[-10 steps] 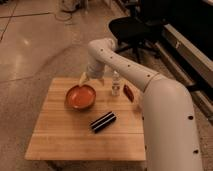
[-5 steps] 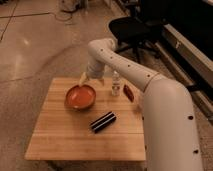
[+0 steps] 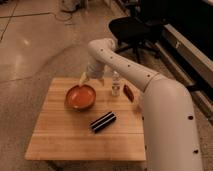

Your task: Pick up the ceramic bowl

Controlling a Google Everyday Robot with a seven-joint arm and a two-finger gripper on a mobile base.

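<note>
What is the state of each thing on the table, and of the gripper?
ceramic bowl: upright on the table, not lifted.
gripper: high above the bowl.
clear bottle: standing upright.
black oblong object: lying flat.
dark-red oval object: lying beside the bottle.

The bowl (image 3: 81, 96) sits on the table (image 3: 60, 140), near its back edge. The gripper (image 3: 91, 80) hangs high above the bowl. A bottle (image 3: 116, 84) stands near the bowl on its right. A small oval thing (image 3: 128, 92) lies further right of the bowl, past the bottle. A box (image 3: 103, 121) lies in front of the bowl, a bit right. A chair (image 3: 131, 27) stands well behind the bowl.
</note>
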